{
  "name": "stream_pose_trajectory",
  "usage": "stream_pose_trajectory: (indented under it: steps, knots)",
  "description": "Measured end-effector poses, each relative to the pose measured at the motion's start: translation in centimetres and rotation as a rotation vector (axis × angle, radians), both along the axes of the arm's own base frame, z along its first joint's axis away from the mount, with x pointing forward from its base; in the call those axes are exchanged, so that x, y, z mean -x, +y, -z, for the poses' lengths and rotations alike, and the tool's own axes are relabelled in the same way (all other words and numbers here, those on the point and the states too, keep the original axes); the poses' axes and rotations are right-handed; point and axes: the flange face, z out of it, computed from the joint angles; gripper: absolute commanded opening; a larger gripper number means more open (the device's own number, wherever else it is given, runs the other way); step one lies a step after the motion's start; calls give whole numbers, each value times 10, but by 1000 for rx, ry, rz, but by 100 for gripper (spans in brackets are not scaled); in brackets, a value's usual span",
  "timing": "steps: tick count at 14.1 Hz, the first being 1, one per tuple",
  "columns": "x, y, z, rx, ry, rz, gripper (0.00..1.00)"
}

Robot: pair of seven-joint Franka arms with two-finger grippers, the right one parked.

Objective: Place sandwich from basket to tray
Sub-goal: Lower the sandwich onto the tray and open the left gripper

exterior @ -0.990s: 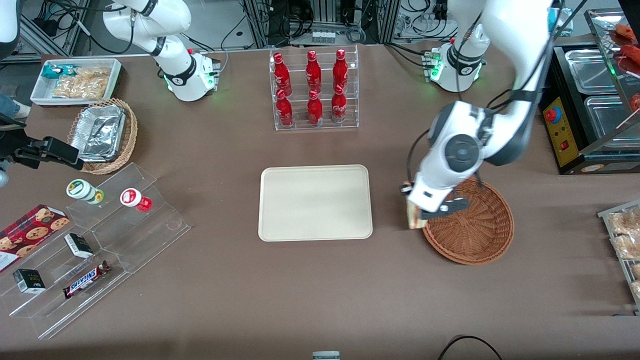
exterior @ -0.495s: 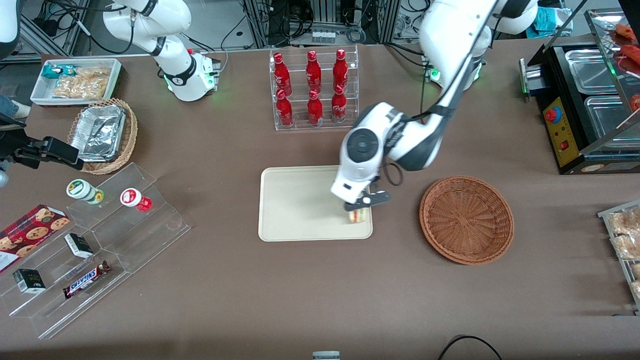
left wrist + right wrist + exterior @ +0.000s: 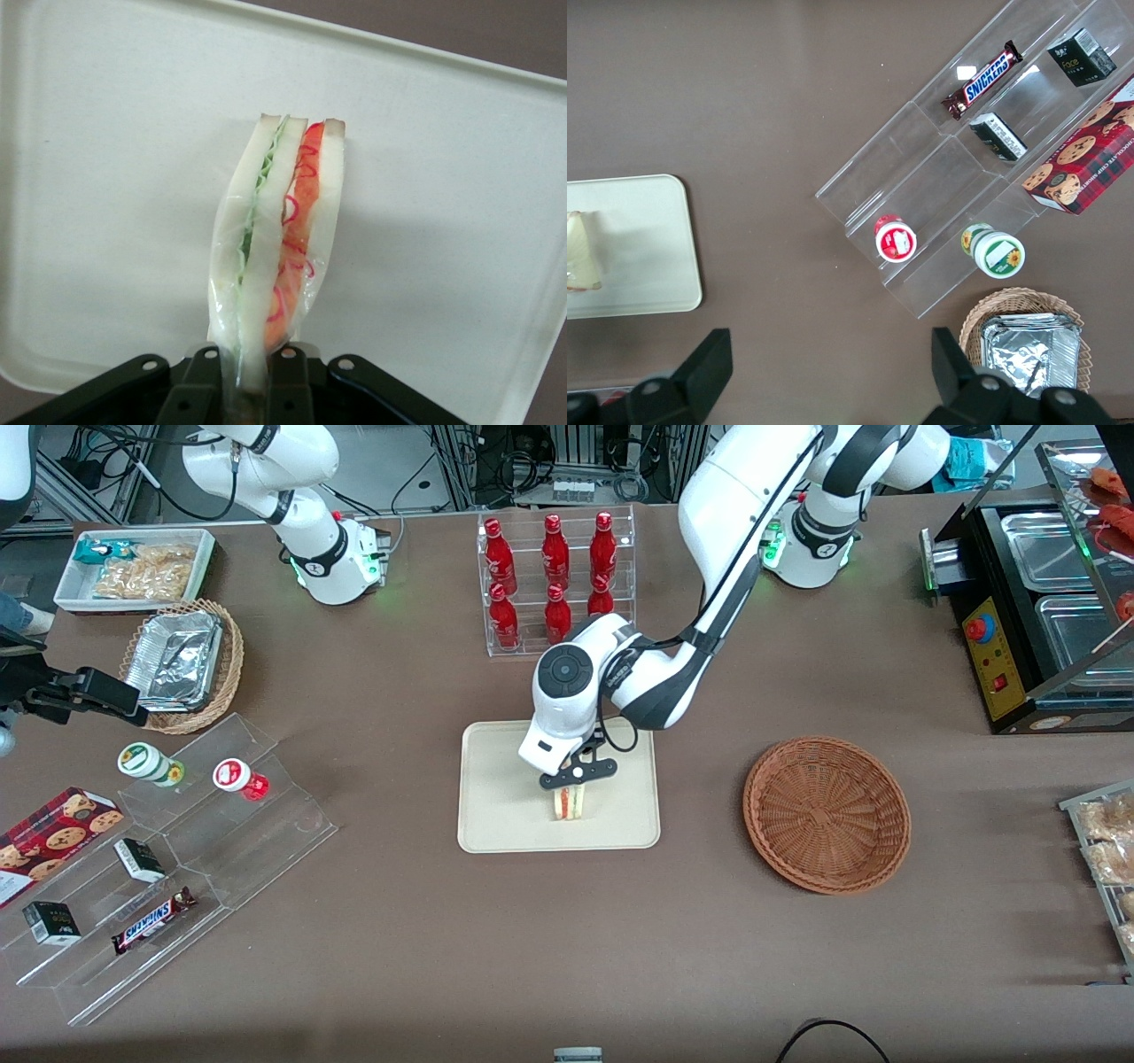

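Note:
The sandwich [image 3: 568,802], a wrapped white-bread wedge with red and green filling, hangs in my left gripper [image 3: 571,783] over the middle of the cream tray [image 3: 496,797]. The gripper is shut on the sandwich's end. In the left wrist view the sandwich [image 3: 276,257] is pinched between the black fingers [image 3: 204,390] of the gripper [image 3: 248,390], with the tray [image 3: 106,177] right under it. I cannot tell whether the sandwich touches the tray. The reddish-brown wicker basket [image 3: 827,813] sits empty beside the tray, toward the working arm's end. The right wrist view shows the sandwich [image 3: 582,252] on or just over the tray [image 3: 647,257].
A clear rack of red bottles [image 3: 556,583] stands farther from the front camera than the tray. A clear stepped stand with snacks [image 3: 168,850], a foil-tray basket [image 3: 182,664] and a white snack bin [image 3: 133,567] lie toward the parked arm's end. A black food warmer [image 3: 1045,611] stands at the working arm's end.
My gripper carried the sandwich from the basket's rim sideways over the tray, first to the tray's edge nearest the basket, now to its middle. The basket is left empty.

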Motion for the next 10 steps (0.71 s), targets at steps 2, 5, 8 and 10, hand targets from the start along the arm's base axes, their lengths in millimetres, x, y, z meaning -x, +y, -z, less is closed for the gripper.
stream_pose_trajectory:
  steps: [2,5,8,10]
  knots:
    - [-1,1,7,-3,1,-2,3]
    - [-1,1,13,-8,6,-3,86]
    - [-4,0,9,8,7,-13,100]
    - [-6,-3,0,20,-4,-13,100]
